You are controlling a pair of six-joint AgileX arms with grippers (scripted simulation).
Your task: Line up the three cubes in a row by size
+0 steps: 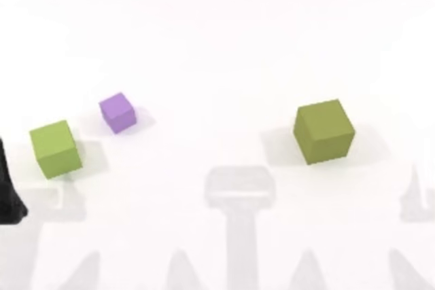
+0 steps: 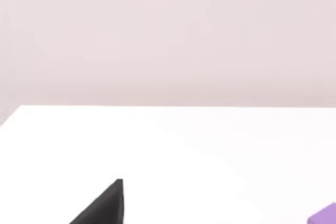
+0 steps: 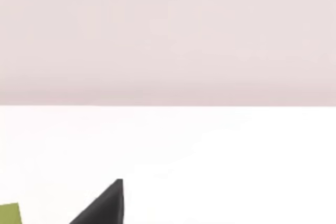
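Progress: not begun | purple cube (image 1: 117, 113) and lime cube (image 1: 55, 148) sitting near each other at left, olive cube (image 1: 323, 131) well apart at right | left arm (image 1: 8, 191) waiting at the left edge, right arm unseen from above; grip state of both cannot be told

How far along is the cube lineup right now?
Nothing looks done yet. The purple cube and lime-green cube sit near each other at the table's left, apart and askew; the olive-green cube sits alone at the right. Nothing is in hand: the left arm shows only at the top view's left edge, and neither claw holds a cube. The whole row by size remains.
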